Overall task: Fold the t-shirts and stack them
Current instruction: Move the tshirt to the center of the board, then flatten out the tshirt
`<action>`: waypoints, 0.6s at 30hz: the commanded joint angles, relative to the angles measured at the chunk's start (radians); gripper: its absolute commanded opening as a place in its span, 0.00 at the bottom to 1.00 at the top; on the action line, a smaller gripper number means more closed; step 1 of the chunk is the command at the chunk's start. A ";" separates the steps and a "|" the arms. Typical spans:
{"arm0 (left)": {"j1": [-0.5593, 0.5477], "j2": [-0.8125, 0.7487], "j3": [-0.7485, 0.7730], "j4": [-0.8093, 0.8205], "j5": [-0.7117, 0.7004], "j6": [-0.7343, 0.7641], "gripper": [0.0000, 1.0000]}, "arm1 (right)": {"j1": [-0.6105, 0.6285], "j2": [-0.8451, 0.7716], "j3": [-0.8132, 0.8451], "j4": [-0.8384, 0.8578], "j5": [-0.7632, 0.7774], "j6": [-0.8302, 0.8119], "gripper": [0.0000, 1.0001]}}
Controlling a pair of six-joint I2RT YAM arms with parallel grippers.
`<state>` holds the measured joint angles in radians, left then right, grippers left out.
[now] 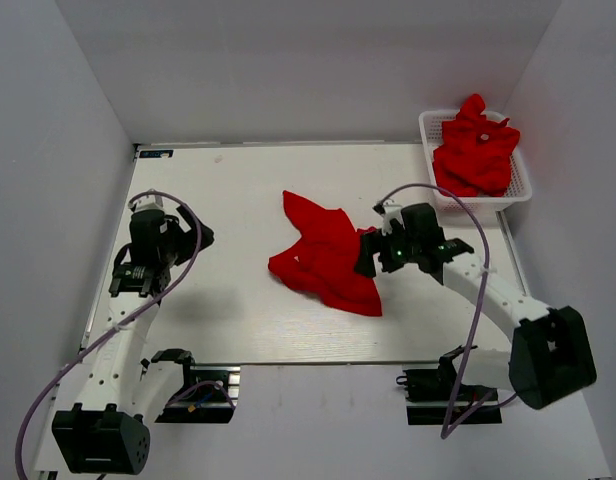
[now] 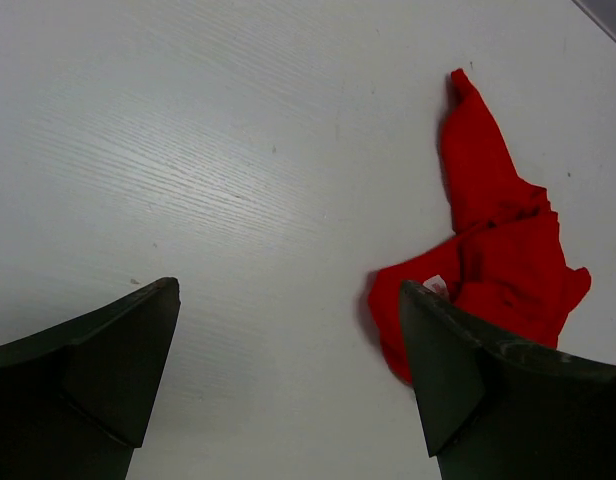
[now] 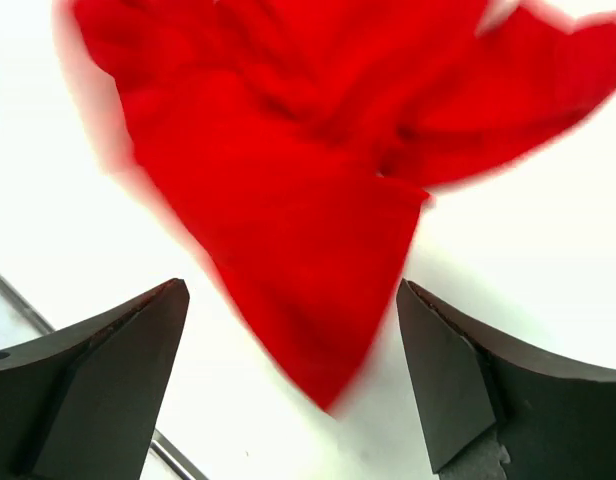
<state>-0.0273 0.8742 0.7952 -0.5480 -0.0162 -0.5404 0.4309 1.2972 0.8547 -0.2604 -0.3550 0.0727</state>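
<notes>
A crumpled red t-shirt [image 1: 323, 255] lies in the middle of the white table [image 1: 238, 180]. My right gripper [image 1: 368, 252] is at its right edge, jaws open. In the right wrist view a blurred corner of the t-shirt [image 3: 288, 200] hangs between and ahead of the spread fingers, with the right gripper [image 3: 290, 292] gripping nothing. My left gripper [image 1: 198, 234] is open over bare table, well to the left of the shirt. In the left wrist view the left gripper [image 2: 288, 385] is empty, and the t-shirt [image 2: 498, 250] lies partly behind its right finger [image 2: 468, 390]. More red t-shirts [image 1: 475, 150] are heaped in a basket.
The white mesh basket [image 1: 425, 128] stands at the table's back right corner. White walls close in the table at the back and on both sides. The table's near edge runs just in front of both arm bases.
</notes>
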 commanded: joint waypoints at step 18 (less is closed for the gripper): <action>-0.264 0.391 -0.123 0.411 0.351 0.152 1.00 | -0.009 -0.182 -0.160 0.035 0.329 0.248 0.90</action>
<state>-0.2211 1.2293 0.6823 -0.1886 0.3523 -0.4221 0.4210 1.1057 0.7029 -0.2386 0.0116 0.3328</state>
